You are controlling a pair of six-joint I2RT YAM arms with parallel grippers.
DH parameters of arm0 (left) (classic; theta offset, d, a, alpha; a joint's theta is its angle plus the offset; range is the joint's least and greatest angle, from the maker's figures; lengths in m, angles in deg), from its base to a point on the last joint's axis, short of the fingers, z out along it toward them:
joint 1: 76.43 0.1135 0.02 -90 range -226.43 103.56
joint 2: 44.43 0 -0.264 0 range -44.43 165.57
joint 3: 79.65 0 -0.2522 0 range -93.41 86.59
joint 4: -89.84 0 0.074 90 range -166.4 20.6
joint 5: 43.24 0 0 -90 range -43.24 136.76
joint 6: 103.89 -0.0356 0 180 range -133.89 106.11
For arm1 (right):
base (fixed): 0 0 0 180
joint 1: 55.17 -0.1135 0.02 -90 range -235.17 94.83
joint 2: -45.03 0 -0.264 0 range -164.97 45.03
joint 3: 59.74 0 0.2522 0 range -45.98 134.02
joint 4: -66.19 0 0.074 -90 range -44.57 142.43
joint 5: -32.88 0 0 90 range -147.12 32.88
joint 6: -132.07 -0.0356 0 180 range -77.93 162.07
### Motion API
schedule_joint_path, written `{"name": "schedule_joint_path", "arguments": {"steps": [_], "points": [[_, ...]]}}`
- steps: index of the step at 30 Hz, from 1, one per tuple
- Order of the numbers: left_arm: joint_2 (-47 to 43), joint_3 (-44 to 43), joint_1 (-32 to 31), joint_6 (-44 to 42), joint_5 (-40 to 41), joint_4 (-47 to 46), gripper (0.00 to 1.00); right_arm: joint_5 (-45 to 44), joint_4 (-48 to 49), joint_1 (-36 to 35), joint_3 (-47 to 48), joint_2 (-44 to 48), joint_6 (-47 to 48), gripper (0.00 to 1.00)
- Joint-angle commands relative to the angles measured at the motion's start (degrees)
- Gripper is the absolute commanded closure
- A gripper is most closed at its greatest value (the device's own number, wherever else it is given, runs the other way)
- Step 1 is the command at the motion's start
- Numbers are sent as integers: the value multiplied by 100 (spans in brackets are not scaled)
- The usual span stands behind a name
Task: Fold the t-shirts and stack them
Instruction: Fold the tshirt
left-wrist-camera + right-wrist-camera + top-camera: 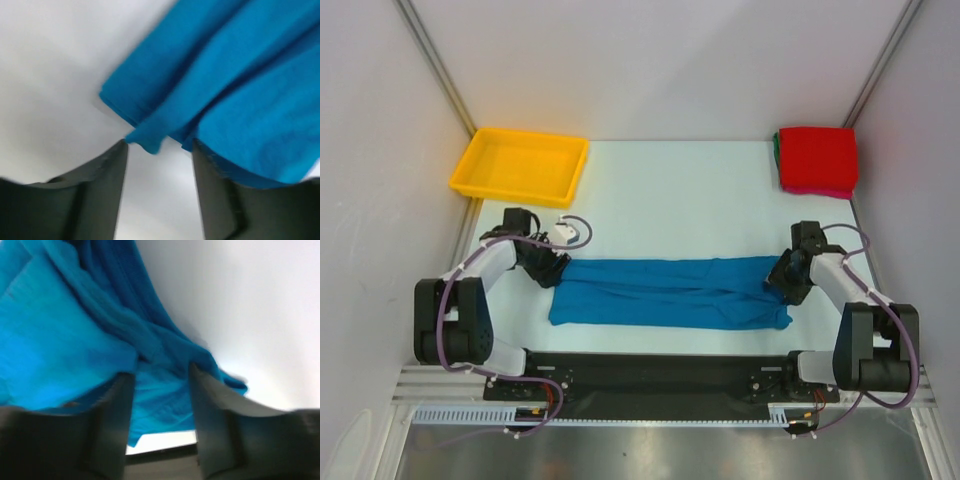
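Left pincer [159, 145] and right pincer [160, 371], both spread apart, sit at opposite ends of the blue shirt [670, 292].

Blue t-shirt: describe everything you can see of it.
The bright blue soft-cloth t-shirt lies on the white table, near the arm bases. It is folded lengthwise into a long band running left to right, with creases along it and a bunched right end. The left end effector sits at its left end and the right end effector at its right end. Both are open, with the shirt's edge between the fingers in the wrist views.
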Motion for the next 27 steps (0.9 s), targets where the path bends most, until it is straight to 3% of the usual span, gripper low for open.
{"name": "schedule_joint_path", "arguments": {"steps": [1, 7, 10, 14, 19, 21, 27], "points": [[-260, -431, 125, -399, -663, 1030, 37, -433, -321, -41, 575, 155, 286, 41], [-463, -1231, 354, 127, -1112, 1288, 36, -1637, -928, -1174, 1517, 807, 445, 32], [-366, -1188, 117, 769, -903, 692, 39, -1482, -1165, -1036, 1379, 772, -29, 34], [-33, -890, -674, 1236, 404, -126, 47, -831, -946, -543, 492, 1148, -434, 50], [548, -880, -903, 1350, 917, -470, 52, -461, -1122, -446, -159, 1782, -1128, 83], [829, -845, -903, 1324, 1188, -531, 56, -268, -745, -376, -676, 1827, -1347, 97], [884, -205, -1026, 1070, 1400, -646, 57, -258, 389, -261, -1066, 600, -1498, 100]]}}
